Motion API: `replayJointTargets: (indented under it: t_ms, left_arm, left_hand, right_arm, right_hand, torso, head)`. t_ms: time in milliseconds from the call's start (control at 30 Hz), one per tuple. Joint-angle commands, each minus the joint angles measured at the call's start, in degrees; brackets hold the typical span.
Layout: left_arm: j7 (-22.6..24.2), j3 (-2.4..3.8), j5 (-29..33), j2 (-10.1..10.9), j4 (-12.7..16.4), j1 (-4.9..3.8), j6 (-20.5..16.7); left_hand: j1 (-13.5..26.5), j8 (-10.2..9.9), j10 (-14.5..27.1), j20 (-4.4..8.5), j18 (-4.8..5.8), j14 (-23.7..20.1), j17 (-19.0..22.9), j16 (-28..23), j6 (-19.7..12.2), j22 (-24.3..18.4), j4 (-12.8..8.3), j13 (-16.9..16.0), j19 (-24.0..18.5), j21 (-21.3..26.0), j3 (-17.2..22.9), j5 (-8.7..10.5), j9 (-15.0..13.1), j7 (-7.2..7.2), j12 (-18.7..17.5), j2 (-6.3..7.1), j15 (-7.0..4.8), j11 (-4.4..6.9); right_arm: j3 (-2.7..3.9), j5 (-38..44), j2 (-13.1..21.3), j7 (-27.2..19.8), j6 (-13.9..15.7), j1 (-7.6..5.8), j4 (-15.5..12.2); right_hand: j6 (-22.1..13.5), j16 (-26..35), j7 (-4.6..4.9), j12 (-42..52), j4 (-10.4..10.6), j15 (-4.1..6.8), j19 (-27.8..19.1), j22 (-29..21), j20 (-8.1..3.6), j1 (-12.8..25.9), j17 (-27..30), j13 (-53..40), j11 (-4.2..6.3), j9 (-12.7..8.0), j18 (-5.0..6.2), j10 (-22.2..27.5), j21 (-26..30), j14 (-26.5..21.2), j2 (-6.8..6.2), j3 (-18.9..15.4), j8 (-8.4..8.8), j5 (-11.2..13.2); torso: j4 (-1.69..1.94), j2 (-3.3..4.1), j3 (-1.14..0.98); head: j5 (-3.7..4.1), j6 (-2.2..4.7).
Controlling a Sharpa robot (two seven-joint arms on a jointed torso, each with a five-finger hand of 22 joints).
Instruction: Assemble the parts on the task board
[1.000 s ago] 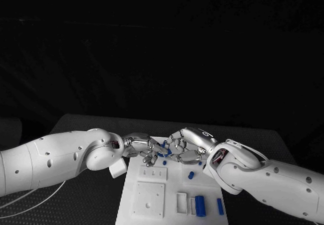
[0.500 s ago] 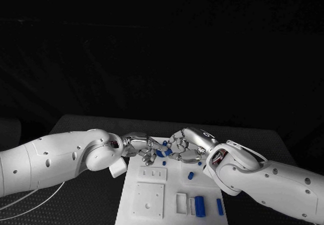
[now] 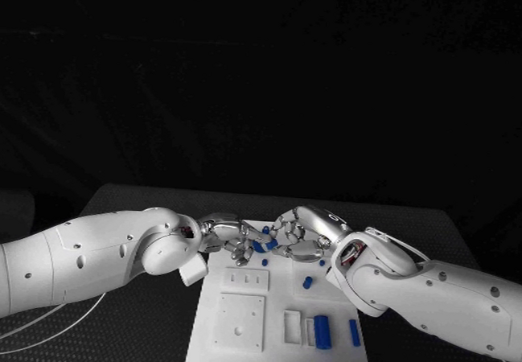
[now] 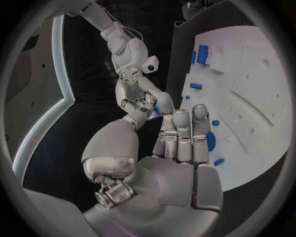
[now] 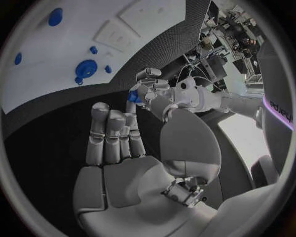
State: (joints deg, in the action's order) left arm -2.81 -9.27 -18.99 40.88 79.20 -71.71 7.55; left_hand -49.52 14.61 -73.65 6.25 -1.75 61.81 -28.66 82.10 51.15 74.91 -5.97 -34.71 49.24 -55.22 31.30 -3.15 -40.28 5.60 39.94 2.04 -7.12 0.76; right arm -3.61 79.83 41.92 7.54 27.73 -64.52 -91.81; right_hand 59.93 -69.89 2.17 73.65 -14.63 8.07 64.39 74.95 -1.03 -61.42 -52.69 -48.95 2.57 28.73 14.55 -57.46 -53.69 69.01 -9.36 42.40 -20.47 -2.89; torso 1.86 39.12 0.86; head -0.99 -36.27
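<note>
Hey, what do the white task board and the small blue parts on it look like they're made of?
The task board looks like matte white plastic: flat, even, with crisp moulded or milled recesses and no glare. The blue parts look like smooth solid-coloured plastic, possibly printed or moulded; their uniform blue and soft sheen suggest that, though painted metal can't be ruled out.

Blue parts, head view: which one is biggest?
The thick blue cylinder lying at the near end of the white board, beside a white block. The slim blue peg beside it is thinner.

head: high, looks down front | wrists: close behind palms | shared: task board (image 3: 281, 311)
</note>
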Motion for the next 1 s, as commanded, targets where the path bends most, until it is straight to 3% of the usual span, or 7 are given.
replayJointTargets:
  t_ms: [33, 433, 467, 500, 533, 767, 1000]
  left_arm:
    - [-1.04, 0.02, -0.31, -0.30, 0.15, -0.07, -1.34]
    - [-1.48, 0.02, -0.99, -0.59, 0.10, -0.07, -2.11]
    - [-1.47, 0.02, -0.99, -0.62, 0.09, -0.07, -2.13]
    - [-1.49, 0.02, -0.99, -0.66, 0.09, -0.07, -2.30]
    - [-1.51, 0.02, -1.00, -0.69, 0.06, -0.07, -2.22]
    - [-1.56, 0.02, -1.29, -0.72, 0.07, -0.07, -1.81]
    - [-2.01, 0.02, -2.08, -0.67, 0.04, -0.07, -1.38]
  left_hand:
    - [0.03, 0.39, -0.05, 6.21, -0.42, 0.49, 0.08, 0.26, 0.26, 0.77, 0.35, -0.06, 0.23, 0.12, -0.35, 0.25, 0.12, -0.06, 0.40, 0.05, -0.09, 0.27]
    - [-0.01, 1.22, -0.20, 6.36, -0.57, 0.73, 0.17, 0.31, 0.83, 0.77, 0.83, 0.00, 0.54, 0.10, -0.52, 0.25, 0.27, -0.28, 0.60, 0.51, -0.29, 0.49]
    - [-0.08, 1.31, -0.21, 6.37, -0.58, 0.74, 0.17, 0.31, 0.89, 0.77, 0.79, 0.00, 0.56, 0.09, -0.54, 0.26, 0.27, -0.31, 0.62, 0.60, -0.31, 0.51]
    - [-0.10, 1.35, -0.21, 6.37, -0.58, 0.75, 0.18, 0.31, 0.91, 0.78, 0.78, 0.01, 0.57, 0.09, -0.55, 0.26, 0.28, -0.32, 0.63, 0.63, -0.33, 0.52]
    - [-0.12, 1.40, -0.22, 6.38, -0.58, 0.76, 0.18, 0.31, 0.93, 0.78, 0.79, 0.01, 0.58, 0.09, -0.55, 0.26, 0.28, -0.33, 0.63, 0.63, -0.34, 0.53]
    - [-0.86, 2.33, -0.36, 6.47, -0.63, 0.92, 0.21, 0.39, 1.82, 0.81, 0.54, 0.05, 0.72, 0.04, -0.37, 0.25, 0.21, -0.62, 0.77, 0.07, -0.59, 0.81]
    - [-3.00, 3.75, -0.36, 6.58, -0.55, 0.95, 0.31, 0.40, 2.64, 0.90, -1.36, 0.21, 0.78, -0.02, -0.33, 0.21, 0.30, -1.03, 0.86, -0.43, -0.95, 1.18]
  right_arm:
    - [0.00, -0.66, -0.12, 0.73, -0.17, 0.05, -0.14]
    - [0.00, -0.97, -0.45, 1.74, -1.66, 0.06, -0.29]
    - [0.00, -0.98, -0.49, 1.77, -1.74, 0.06, -0.33]
    - [0.00, -1.00, -0.52, 1.79, -1.77, 0.06, -0.37]
    - [0.00, -1.00, -0.53, 1.89, -1.88, 0.06, -0.41]
    - [0.00, -0.94, -0.49, 2.52, -2.07, 0.06, -0.19]
    - [0.00, -0.55, -0.50, 2.98, -2.15, 0.06, -0.20]
  right_hand:
    - [3.50, -0.28, 1.19, 0.30, -0.01, 0.11, 0.41, 1.13, -0.12, -0.16, -0.08, -0.10, 0.07, 3.87, 0.45, -0.29, -0.39, 0.31, 0.15, 0.25, -2.44, -0.17]
    - [3.53, -0.30, 1.16, 0.31, 0.06, 0.12, 0.45, 1.13, -0.12, -0.07, -0.09, -0.10, 0.07, 3.88, 0.45, -0.33, -0.41, 0.35, 0.05, 0.28, -2.44, -0.36]
    - [3.53, -0.32, 1.15, 0.33, 0.16, 0.13, 0.48, 1.13, -0.10, 0.09, -0.09, -0.11, 0.08, 3.86, 0.44, -0.35, -0.43, 0.38, -0.05, 0.28, -2.42, -0.56]
    - [3.79, -0.47, 0.99, 0.46, 0.90, 0.29, 0.89, 1.09, -0.11, 1.19, -0.12, -0.18, 0.22, 3.99, 0.45, -0.70, -0.64, 0.75, -0.92, 0.58, -2.48, -2.87]
    - [3.84, -0.49, 0.91, 0.47, 1.08, 0.41, 1.17, 1.04, -0.22, 1.55, -0.11, -0.22, 0.34, 4.18, 0.45, -0.90, -0.75, 0.96, -1.26, 0.86, -2.54, -3.70]
    - [3.77, -0.37, 0.82, 0.28, 1.11, 0.58, 1.46, 0.94, -0.49, 2.28, -0.04, -0.28, 0.46, 4.85, 0.45, -1.15, -0.84, 1.22, -1.55, 1.16, -2.69, -4.95]
    - [3.76, -0.33, 0.81, 0.22, 1.14, 0.60, 1.51, 0.92, -0.55, 2.52, -0.03, -0.32, 0.47, 5.07, 0.45, -1.20, -0.85, 1.27, -1.58, 1.23, -2.72, -5.30]
  torso:
    - [0.03, 0.00, 0.02]
    - [0.02, -0.02, 0.01]
    - [0.03, -0.02, 0.01]
    - [0.02, -0.02, 0.01]
    - [0.02, -0.02, 0.01]
    - [0.00, -0.01, 0.02]
    - [0.00, 0.00, 0.01]
  head:
    - [0.01, -0.02]
    - [0.10, -0.01]
    - [0.09, -0.02]
    - [0.08, -0.03]
    - [0.08, -0.03]
    - [0.13, -0.12]
    - [0.11, -0.08]
